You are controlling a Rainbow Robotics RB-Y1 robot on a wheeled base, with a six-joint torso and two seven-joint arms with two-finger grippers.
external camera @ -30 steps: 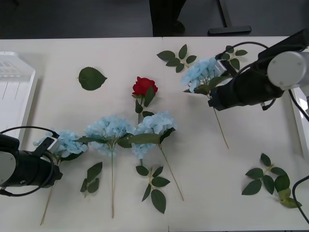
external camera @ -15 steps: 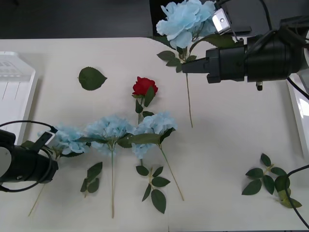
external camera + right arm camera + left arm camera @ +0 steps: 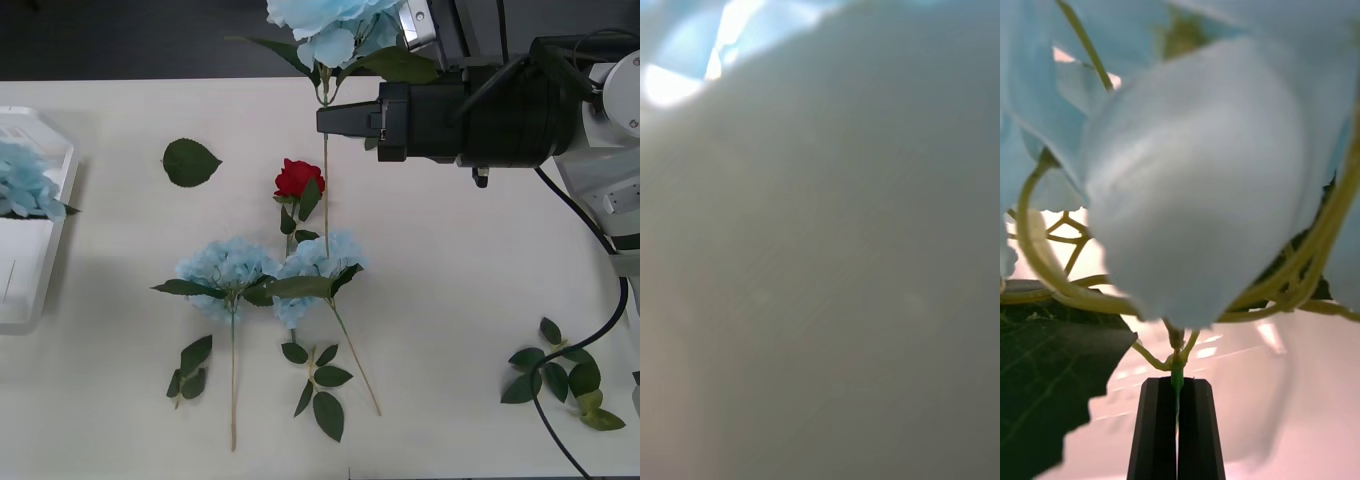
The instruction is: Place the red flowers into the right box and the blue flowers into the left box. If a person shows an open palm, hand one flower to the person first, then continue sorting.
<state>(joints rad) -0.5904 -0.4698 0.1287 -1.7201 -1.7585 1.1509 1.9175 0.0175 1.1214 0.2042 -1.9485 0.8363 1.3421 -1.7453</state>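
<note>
While gripped at its thin green stem by closed black left gripper (image 3: 1178, 420), pale blue fluffy flower (image 3: 1210, 180), over white ribbed plastic left box (image 3: 30, 270), right gripper's (image 3: 330, 120) jaws closed.

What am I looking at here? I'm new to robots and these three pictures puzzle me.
This is a two-armed robot sorting artificial flowers. The front picture looks down at its table from above the arms. The right pincer holds a lifted blue flower by its stem. On the table lie a red rose, two more blue flowers and loose leaves. The white left box sits at the edge. The two wrist pictures come from cameras on the arms. In the left one, the left pincer is closed on the stem of another blue flower.
</note>
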